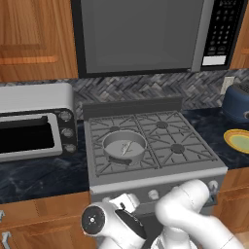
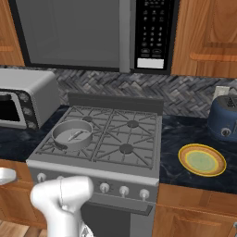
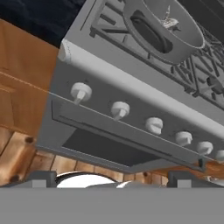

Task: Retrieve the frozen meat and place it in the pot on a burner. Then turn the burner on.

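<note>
On the stove's front-left burner [image 1: 115, 148], at 7 o'clock, the pot [image 1: 124, 147] held the frozen meat [image 1: 126, 147]; the gripper [image 3: 112, 177], fingers spread wide, faced six look-alike knobs [image 3: 81, 92], risking a wrong-burner turn.

A silver toaster oven [image 1: 34, 124] sits left of the stove on a dark marble table [image 1: 44, 175], a blue toaster [image 2: 224, 119] and yellow plate [image 2: 202, 160] sit right, a microwave [image 1: 160, 34] hangs above.
</note>
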Motion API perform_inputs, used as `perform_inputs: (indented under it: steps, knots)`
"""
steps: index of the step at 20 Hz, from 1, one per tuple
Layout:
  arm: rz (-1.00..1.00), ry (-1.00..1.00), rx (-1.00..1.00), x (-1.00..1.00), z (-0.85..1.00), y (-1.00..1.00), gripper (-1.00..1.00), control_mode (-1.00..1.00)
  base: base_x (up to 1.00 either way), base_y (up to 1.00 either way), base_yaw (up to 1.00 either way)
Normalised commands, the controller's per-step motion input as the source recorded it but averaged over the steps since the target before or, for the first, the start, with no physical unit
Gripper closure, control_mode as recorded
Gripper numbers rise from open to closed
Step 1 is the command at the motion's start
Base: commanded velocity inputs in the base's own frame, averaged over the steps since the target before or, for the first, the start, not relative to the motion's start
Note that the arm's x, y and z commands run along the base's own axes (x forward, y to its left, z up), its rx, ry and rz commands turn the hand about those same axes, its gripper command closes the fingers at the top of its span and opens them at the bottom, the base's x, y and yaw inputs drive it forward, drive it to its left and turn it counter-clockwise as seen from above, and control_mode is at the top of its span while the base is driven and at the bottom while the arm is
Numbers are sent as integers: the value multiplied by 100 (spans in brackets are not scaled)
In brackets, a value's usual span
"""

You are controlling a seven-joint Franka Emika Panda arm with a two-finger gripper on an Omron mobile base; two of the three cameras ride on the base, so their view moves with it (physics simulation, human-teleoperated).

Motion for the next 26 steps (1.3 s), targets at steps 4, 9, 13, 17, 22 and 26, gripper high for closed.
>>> perform_inputs:
  steps: [4, 9, 13, 17, 22, 26]
  knots:
    - [4, -23, 8, 19, -74, 6, -100, -100, 0, 0, 0]
    - [0, -39, 29, 3, -47, 0, -100, -100, 0, 0, 0]
    - [0, -43, 38, -5, -29, 0, -100, -100, 0, 0, 0]
    - [0, -36, 34, -5, -19, 0, -100, -100, 0, 0, 0]
    - [0, -23, 8, -4, -5, 0, -100, -100, 0, 0, 0]
    - [0, 0, 0, 7, 0, 0, -100, -100, 0, 0, 0]
